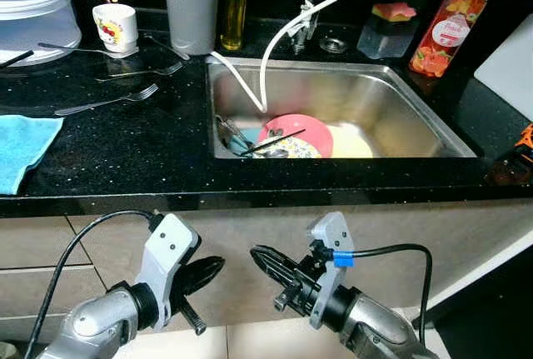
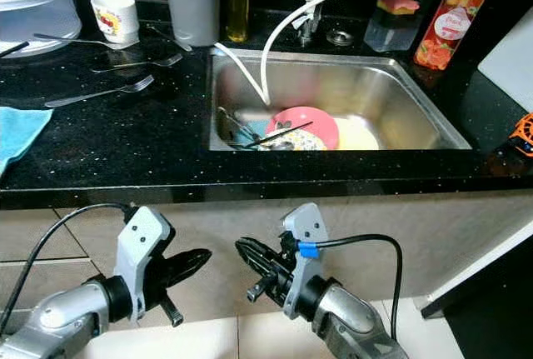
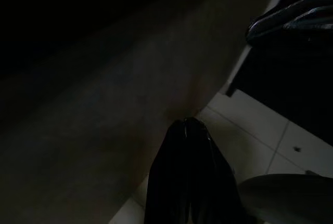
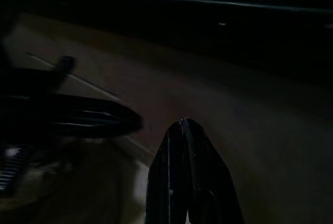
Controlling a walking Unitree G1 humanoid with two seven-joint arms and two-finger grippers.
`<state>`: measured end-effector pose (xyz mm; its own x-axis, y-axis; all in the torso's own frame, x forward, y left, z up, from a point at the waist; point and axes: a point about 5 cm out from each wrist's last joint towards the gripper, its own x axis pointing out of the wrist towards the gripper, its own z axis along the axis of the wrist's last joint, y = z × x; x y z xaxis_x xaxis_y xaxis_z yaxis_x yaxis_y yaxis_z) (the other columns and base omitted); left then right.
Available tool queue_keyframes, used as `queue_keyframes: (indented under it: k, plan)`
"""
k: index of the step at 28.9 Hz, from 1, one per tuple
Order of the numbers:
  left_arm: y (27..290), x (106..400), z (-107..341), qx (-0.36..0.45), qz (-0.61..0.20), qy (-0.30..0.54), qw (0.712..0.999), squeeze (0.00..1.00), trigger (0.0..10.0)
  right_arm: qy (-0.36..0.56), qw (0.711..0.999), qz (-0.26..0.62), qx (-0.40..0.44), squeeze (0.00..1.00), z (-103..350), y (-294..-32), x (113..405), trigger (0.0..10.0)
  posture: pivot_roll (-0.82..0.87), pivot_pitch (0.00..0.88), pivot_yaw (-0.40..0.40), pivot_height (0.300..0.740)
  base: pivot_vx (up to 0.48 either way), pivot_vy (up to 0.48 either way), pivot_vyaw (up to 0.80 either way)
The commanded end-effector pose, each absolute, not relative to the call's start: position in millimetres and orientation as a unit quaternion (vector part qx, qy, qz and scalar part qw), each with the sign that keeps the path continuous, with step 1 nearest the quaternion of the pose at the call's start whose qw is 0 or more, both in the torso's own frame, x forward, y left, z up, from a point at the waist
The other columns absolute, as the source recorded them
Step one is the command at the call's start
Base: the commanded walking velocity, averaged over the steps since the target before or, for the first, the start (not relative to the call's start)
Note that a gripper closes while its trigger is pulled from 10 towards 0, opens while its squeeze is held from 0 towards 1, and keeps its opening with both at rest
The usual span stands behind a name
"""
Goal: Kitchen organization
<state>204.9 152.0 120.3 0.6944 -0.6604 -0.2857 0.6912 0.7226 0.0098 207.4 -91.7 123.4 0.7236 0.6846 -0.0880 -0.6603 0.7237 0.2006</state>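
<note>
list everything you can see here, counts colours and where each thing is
sink: 1, steel, set in the black counter
plate: 1, pink, in the sink among other dishes
hose: 1, white, from the tap into the sink
forks: 4, silver, on the counter left of the sink
mug: 1, white with a print, back left
cloth: 1, blue, counter's left edge
flask: 1, grey with a red badge, behind the sink
oil bottle: 1, yellowish, beside the flask
soap bottle: 1, red-orange, back right
left hand: 1, black fingers shut, below the counter edge
right hand: 1, black fingers shut, below the counter edge
</note>
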Motion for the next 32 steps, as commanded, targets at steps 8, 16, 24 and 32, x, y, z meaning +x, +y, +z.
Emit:
queue_keyframes:
  k: [8,16,24,32]
  plan:
    - [153,208,116,0.085,-0.37,0.123,0.917,0.0,10.0,0.075,0.958,0.269,0.07,0.0,117,-109,209,10.0,0.18,0.0,-0.073,0.74,0.0,0.0,0.0]
    - [151,206,115,0.082,-0.378,0.121,0.914,0.0,10.0,0.058,0.976,0.203,0.058,0.0,118,-117,210,10.0,0.18,0.0,-0.066,0.74,0.0,0.0,0.0]
    - [151,207,114,0.074,-0.38,0.119,0.914,0.0,10.0,0.058,0.975,0.208,0.059,0.0,117,-112,210,10.0,0.17,0.0,-0.064,0.74,0.0,0.0,0.0]
    - [149,209,114,0.069,-0.38,0.119,0.915,0.0,10.0,0.059,0.967,0.241,0.061,0.0,118,-105,210,10.0,0.17,0.0,-0.064,0.74,0.0,0.0,0.0]
